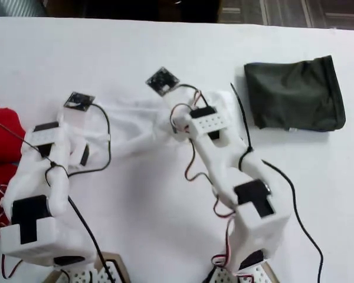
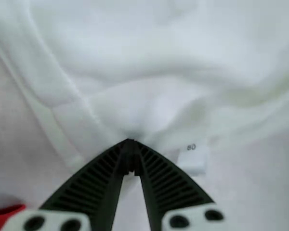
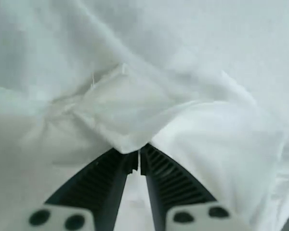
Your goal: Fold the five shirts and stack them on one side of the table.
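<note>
Cut off by the high view's left edge: red shirt point(image 1: 1, 141). Largely hidden beneath both arms: white shirt point(image 1: 130, 127).

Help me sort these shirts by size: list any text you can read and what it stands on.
"80": printed on the small tag sewn into the white shirt.
Pale label at the folded green shirt's near edge: too small to read.
No other words, numbers or signs can be read.
</note>
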